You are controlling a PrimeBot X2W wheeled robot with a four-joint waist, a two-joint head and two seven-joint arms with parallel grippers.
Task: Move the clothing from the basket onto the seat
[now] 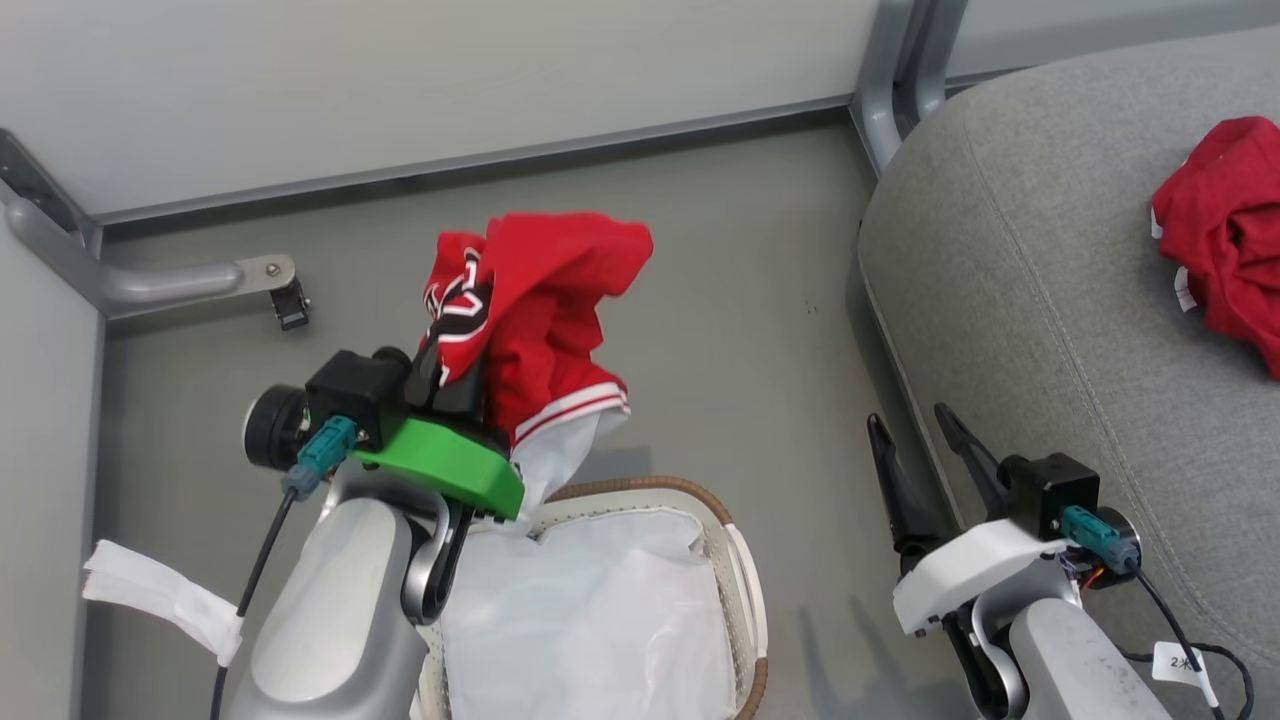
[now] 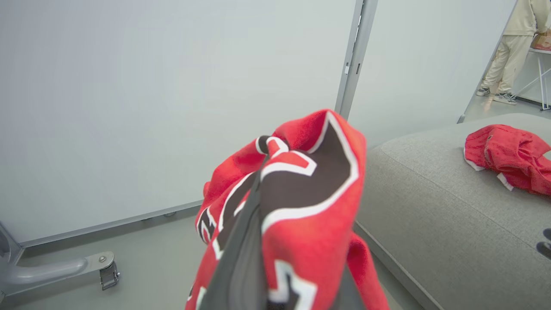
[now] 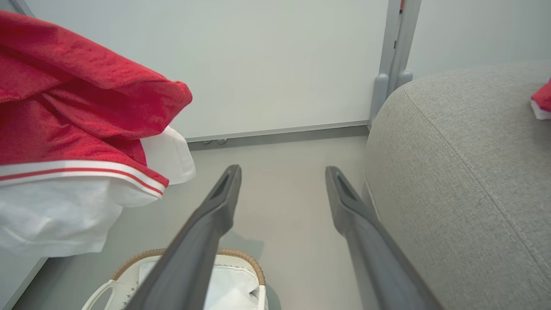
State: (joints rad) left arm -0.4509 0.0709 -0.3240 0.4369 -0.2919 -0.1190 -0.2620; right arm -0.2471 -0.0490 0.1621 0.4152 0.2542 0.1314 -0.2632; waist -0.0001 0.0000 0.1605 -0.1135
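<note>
My left gripper is shut on a red jersey with black-and-white lettering, held up above the floor beyond the basket. White fabric hangs under the jersey's striped hem down to the basket's brown rim. In the left wrist view the jersey drapes over my dark finger. Inside the basket lies flat white cloth. Another red jersey lies crumpled on the grey seat at the right. Beside the seat's edge, my right gripper stands open and holds nothing.
A pale partition wall runs along the back, with a metal foot and caster at the left and a grey post beside the seat's corner. Bare grey floor lies between basket and seat. A person stands far off beyond the seat.
</note>
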